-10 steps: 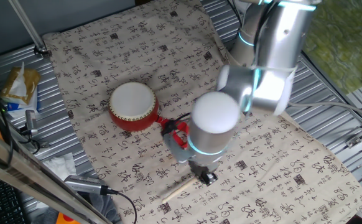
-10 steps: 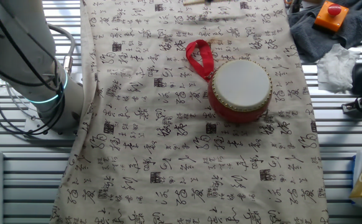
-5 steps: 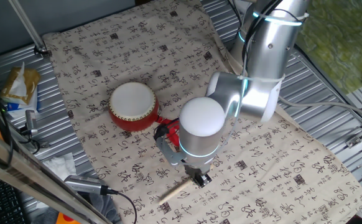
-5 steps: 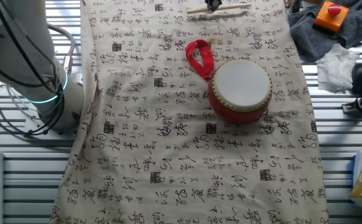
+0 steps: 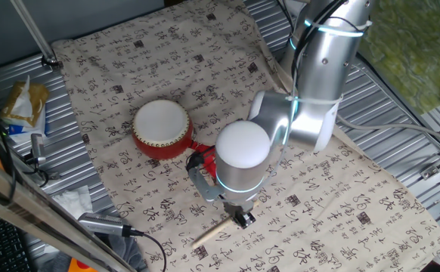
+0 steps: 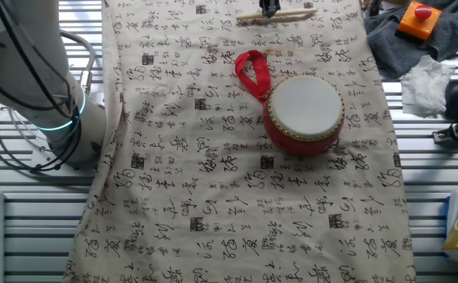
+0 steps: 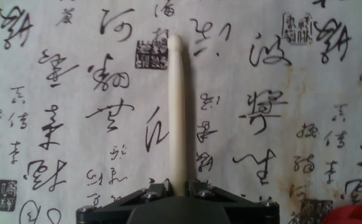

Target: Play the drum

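The drum [image 5: 161, 128] is small, red-bodied and white-headed, and stands on the calligraphy cloth left of my arm; it also shows in the other fixed view [image 6: 303, 112] with its red ribbon loop [image 6: 253, 72]. A thin pale wooden stick [image 7: 178, 112] lies along the cloth, pointing away from my hand. My gripper [image 7: 178, 185] is shut on it near its middle, one jaw pressed against each side. In one fixed view the gripper [image 5: 243, 219] is low over the cloth, in front of and to the right of the drum, with the stick [image 5: 211, 234] reaching out to the left. In the other fixed view the gripper [image 6: 270, 8] and stick [image 6: 292, 13] sit at the top edge.
An orange box with a red button [image 6: 418, 17], dark cloth and white tissue [image 6: 426, 82] lie beside the cloth. A tissue packet [image 5: 23, 102], a metal pole [image 5: 35, 34] and cables [image 5: 122, 227] line the left side. The arm's base [image 6: 56, 118] stands off the cloth.
My arm has swung left and lower over the cloth. In the other fixed view the stick has shifted with the gripper from the very top edge towards the drum.
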Controlling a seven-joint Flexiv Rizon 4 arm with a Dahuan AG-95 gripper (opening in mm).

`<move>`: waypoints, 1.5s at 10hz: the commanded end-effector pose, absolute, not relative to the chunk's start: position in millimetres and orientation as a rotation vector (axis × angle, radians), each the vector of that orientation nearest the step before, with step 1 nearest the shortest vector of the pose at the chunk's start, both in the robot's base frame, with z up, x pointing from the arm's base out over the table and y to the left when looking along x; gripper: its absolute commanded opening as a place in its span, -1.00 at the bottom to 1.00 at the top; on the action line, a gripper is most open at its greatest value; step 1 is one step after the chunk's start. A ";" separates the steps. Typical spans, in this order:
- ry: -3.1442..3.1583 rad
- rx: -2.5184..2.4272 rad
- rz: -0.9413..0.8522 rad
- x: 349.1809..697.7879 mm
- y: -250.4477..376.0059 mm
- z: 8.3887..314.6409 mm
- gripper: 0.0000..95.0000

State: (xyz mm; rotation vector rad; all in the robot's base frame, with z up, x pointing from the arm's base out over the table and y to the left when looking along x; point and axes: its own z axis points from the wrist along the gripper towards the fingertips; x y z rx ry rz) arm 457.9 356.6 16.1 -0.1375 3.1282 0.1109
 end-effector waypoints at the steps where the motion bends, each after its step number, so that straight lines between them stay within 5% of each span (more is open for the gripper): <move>1: 3.123 -0.057 0.144 449.7 353.0 13.6 -1.00; 4: 3.121 -0.023 0.145 443.5 352.1 10.9 -1.00; 5: 3.119 -0.030 0.143 443.5 352.0 10.8 -0.60; 6: 3.116 -0.036 0.144 443.6 352.0 10.6 -0.60; 7: 3.110 -0.039 0.154 443.6 352.1 10.5 -0.20; 8: 3.100 -0.046 0.178 443.6 352.2 10.4 0.60; 15: 3.085 -0.305 0.082 433.3 362.7 44.9 0.60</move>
